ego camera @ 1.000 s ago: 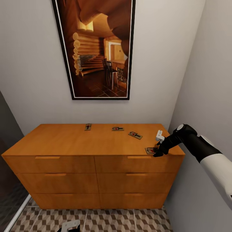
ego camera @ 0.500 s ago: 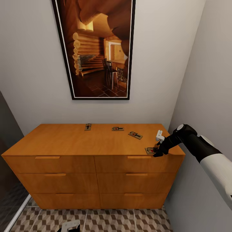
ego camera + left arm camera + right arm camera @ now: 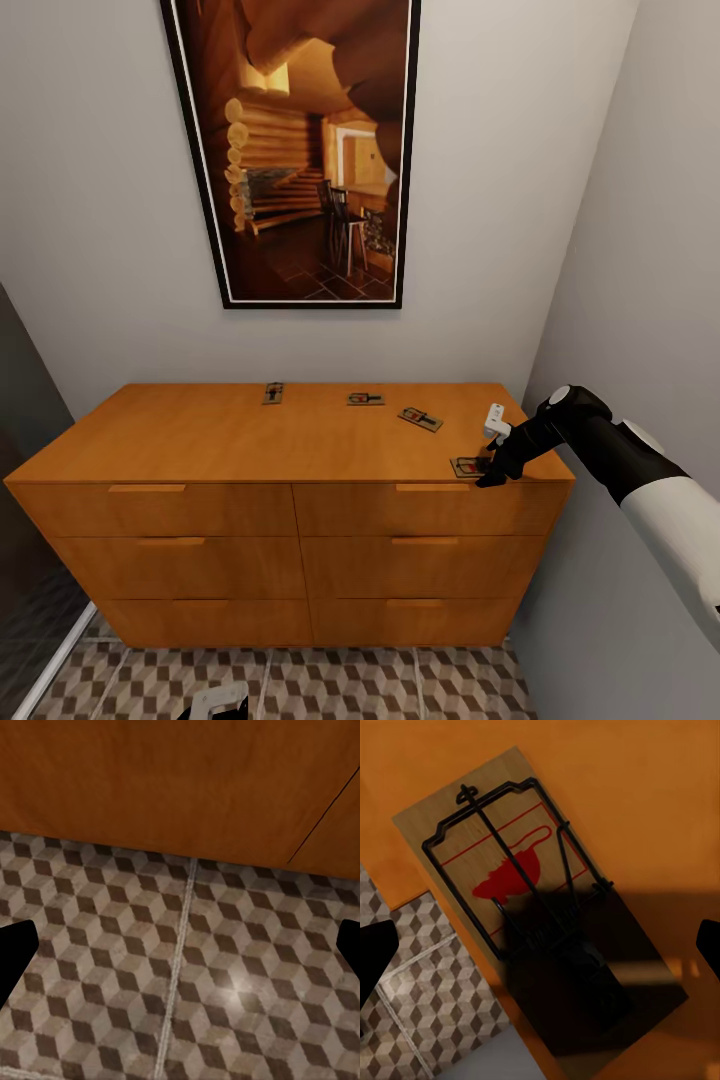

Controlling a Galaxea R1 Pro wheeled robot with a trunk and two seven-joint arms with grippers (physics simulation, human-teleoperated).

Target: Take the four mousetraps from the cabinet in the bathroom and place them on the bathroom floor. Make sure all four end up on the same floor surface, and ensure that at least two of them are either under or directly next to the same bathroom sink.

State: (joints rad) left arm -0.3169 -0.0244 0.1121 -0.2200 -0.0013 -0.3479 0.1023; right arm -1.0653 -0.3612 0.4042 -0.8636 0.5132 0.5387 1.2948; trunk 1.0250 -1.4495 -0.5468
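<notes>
Our right gripper hangs wide open and empty over the mousetrap at the cabinet top's five o'clock corner, where we judge a careless closing could nudge it off the edge.

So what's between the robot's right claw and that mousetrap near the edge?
Nothing. In the right wrist view the right gripper hangs open over the mousetrap, with only its shadow across the board.
</notes>
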